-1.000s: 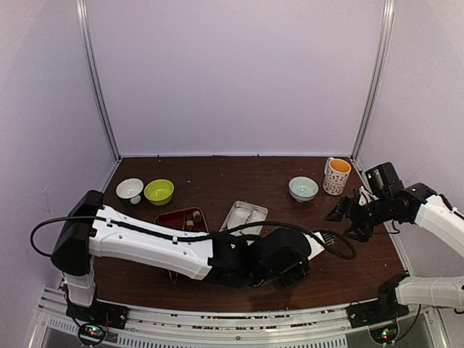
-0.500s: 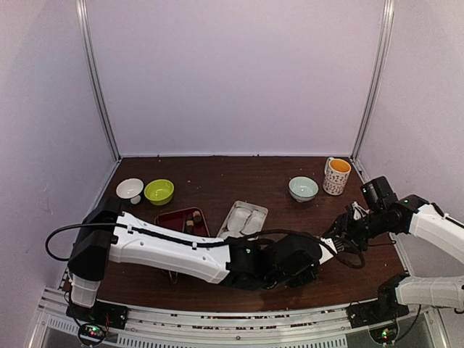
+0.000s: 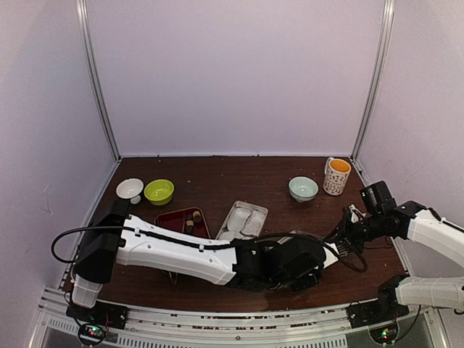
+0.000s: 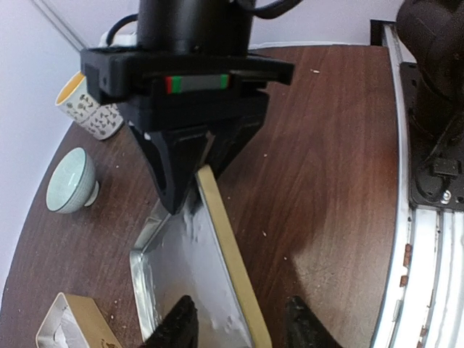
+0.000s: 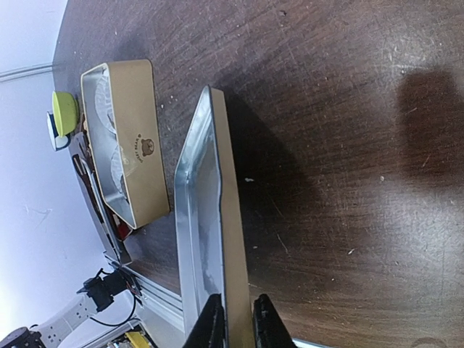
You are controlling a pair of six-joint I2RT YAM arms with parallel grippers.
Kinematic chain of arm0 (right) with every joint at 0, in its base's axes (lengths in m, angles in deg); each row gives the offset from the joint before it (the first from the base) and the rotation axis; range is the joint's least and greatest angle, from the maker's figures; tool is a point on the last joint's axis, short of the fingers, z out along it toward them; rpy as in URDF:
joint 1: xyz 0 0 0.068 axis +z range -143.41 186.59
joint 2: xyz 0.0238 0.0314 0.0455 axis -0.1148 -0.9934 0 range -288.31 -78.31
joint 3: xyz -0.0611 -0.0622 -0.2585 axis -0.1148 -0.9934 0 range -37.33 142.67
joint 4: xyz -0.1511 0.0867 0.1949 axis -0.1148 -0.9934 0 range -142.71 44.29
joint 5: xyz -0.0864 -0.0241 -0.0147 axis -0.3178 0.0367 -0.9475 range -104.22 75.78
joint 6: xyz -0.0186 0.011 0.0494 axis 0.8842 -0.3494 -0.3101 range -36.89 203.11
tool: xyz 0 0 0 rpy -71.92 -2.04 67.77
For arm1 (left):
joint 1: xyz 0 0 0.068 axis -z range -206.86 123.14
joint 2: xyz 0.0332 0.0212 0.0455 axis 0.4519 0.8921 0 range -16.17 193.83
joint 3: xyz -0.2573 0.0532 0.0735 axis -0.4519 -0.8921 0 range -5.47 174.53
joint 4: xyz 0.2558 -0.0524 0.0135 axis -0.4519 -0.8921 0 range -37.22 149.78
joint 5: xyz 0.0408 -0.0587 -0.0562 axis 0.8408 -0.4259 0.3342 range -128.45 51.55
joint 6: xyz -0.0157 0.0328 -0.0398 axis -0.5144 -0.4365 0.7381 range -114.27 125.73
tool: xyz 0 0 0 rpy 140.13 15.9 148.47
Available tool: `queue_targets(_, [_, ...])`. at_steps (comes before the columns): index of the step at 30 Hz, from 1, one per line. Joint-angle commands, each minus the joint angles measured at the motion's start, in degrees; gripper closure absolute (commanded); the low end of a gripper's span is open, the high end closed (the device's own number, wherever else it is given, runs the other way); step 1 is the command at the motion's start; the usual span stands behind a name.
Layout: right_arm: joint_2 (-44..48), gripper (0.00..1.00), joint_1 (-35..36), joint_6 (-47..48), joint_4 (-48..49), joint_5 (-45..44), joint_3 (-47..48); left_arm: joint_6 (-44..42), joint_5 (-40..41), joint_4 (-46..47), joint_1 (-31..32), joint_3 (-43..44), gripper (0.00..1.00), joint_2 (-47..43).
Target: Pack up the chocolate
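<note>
R hand (image 5: pixel 238 301) pinched shut on rim of tilted lid (image 5: pixel 201 217). L hand (image 4: pixel 241 308) partly open, straddling same rim w/o clamping. Dark chocolate (image 3: pixel 194 217) lumps in red tray (image 3: pixel 170 217), toward surface's (image 3: pixel 239 174) left edge, well apart from both hands.

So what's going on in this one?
Both arms meet at the tin lid, which is tilted up on edge. The right gripper is shut on one end of its rim. The left gripper straddles the other end with its jaws open. The open tin base sits beside it. The chocolates lie in the red tray, not yet packed.
</note>
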Motion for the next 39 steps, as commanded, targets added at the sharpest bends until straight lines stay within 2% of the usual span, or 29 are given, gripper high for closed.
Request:
queue_targets(1, [0.78,0.91,-0.17,0.07,1.80,-0.92,-1.09,2.23,-5.96,-0.01,-0.32,2.26,0.51,0.16])
queue_targets(3, [0.58,0.94,-0.15,0.28,1.91,-2.13,-1.28,3.03,-7.86,-0.74,-0.53,2.79,0.45,-0.01])
queue_targets(6, [-0.16,0.94,-0.15,0.96,3.01,-4.02,-1.45,4.67,-10.01,-1.40,-1.23,1.98,0.44,-2.25])
queue_targets(12, [-1.09,0.98,-0.37,2.77,3.86,-14.04,0.27,10.62,-13.55,0.15,-3.69,-6.10,0.41,-14.09])
queue_targets(16, [-0.39,0.96,-1.22,1.73,7.74,-19.66,-1.10,14.80,-12.07,-1.93,-6.54,-10.39,0.41,-20.41])
queue_targets(20, [-1.41,0.92,-1.67,-1.78,16.22,-19.84,-3.57,18.78,-6.83,-6.91,-8.66,-12.08,0.39,-25.69])
queue_targets(25, [-5.64,0.81,-1.70,-1.55,27.02,-18.77,-5.02,24.87,-6.25,-12.40,-12.96,-14.56,0.38,-31.08])
queue_targets(28, [-9.34,0.76,-1.73,-0.12,28.98,-17.68,-4.25,27.39,-4.92,-14.72,-14.79,-17.26,0.37,-34.29])
queue_targets(34, [-15.76,0.73,-1.74,-0.04,31.85,-12.96,-4.61,31.36,6.75,-26.17,-15.21,-19.94,0.35,-36.40])
queue_targets(39, [-19.57,0.69,-1.74,2.37,31.13,-13.04,-4.75,36.86,7.91,-31.60,-16.23,-22.32,0.34,-36.49])
